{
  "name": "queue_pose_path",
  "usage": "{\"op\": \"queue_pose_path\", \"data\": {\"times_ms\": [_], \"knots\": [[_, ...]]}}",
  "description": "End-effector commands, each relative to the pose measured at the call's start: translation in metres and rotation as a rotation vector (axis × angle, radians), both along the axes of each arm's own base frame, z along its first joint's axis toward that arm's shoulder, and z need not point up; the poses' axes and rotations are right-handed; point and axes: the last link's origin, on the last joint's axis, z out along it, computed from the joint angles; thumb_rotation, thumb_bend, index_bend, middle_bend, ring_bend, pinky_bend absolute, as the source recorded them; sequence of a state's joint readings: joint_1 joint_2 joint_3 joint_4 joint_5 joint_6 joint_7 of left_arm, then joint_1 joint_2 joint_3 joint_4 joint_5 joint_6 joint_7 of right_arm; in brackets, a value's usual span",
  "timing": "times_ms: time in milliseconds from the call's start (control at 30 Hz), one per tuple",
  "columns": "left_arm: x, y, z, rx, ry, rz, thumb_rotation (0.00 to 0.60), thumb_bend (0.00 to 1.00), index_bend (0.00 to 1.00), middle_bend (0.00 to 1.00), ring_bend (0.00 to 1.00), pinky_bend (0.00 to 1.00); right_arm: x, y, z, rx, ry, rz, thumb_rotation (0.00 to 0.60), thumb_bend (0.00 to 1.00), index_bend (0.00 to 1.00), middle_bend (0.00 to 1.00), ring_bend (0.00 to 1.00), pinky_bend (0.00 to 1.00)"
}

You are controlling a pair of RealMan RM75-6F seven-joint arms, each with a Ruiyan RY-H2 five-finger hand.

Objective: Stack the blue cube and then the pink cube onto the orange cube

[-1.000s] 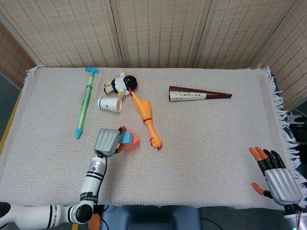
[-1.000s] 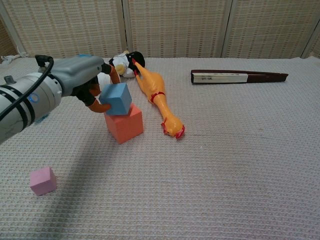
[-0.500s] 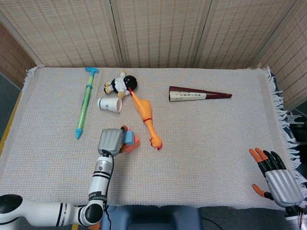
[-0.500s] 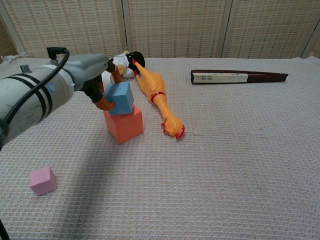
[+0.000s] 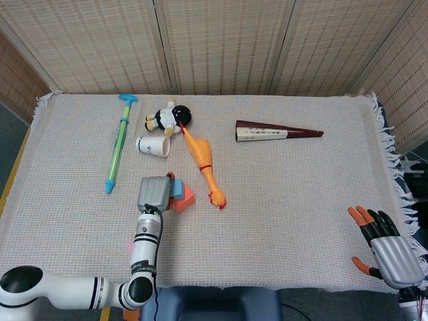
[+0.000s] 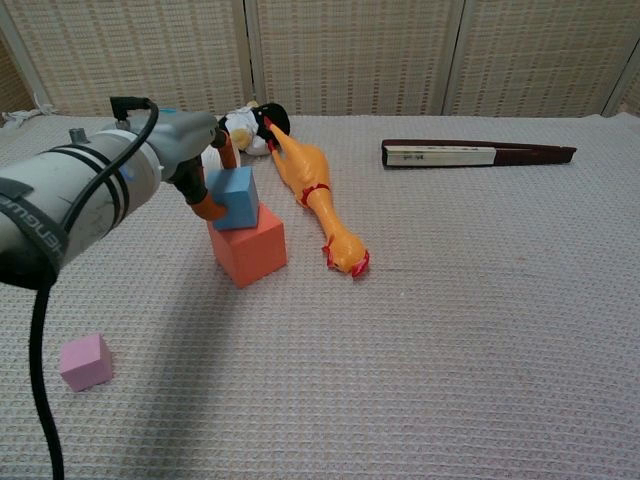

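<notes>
The blue cube (image 6: 238, 197) sits on the left part of the orange cube's (image 6: 250, 252) top, roughly level. My left hand (image 6: 190, 150) grips the blue cube from its left side, orange fingertips (image 6: 209, 206) against the cube's near left edge. From the head view the left hand (image 5: 154, 193) covers only the left edge of the blue cube (image 5: 178, 188) and part of the orange cube (image 5: 187, 199). The pink cube (image 6: 84, 361) lies alone on the cloth, near left of the stack. My right hand (image 5: 390, 254) hovers over the table's near right corner, fingers spread, holding nothing.
A rubber chicken (image 6: 318, 200) lies just right of the stack. Behind it are a plush penguin (image 5: 171, 118), a paper cup (image 5: 154, 146) on its side and a green-blue water squirter (image 5: 118, 143). A folded fan (image 6: 470, 153) lies at the back right.
The left hand has lowered the tilted blue cube until it stands level on the orange cube, and the forearm has swung in closer. The right hand has not moved.
</notes>
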State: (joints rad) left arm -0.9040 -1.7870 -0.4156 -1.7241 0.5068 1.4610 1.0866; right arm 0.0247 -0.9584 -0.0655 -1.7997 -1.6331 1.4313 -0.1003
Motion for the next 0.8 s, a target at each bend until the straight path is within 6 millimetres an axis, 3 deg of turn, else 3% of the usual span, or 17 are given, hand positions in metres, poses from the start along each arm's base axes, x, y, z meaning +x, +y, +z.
{"op": "queue_pose_path", "data": {"times_ms": [33,533,800], "knots": [[0.0015,-0.0008,-0.001,0.001,0.005,-0.001,0.6,0.33,0.65,1.0,1.0,1.0,0.0001,0.0002,0.0003,0.001,-0.001,0.001,0.6,0.12,0.0,0.0,0.0,0.0],[0.0056,-0.0011,-0.0059,0.007,0.038,0.02,0.6,0.33,0.62,1.0,1.0,1.0,0.0005,0.0009,0.0022,0.004,-0.01,0.008,0.6,0.12,0.0,0.0,0.0,0.0],[0.0085,-0.0027,-0.0069,-0.001,0.022,0.011,0.6,0.32,0.47,1.0,1.0,1.0,0.0006,0.0011,0.002,0.005,-0.009,0.008,0.6,0.12,0.0,0.0,0.0,0.0]]}}
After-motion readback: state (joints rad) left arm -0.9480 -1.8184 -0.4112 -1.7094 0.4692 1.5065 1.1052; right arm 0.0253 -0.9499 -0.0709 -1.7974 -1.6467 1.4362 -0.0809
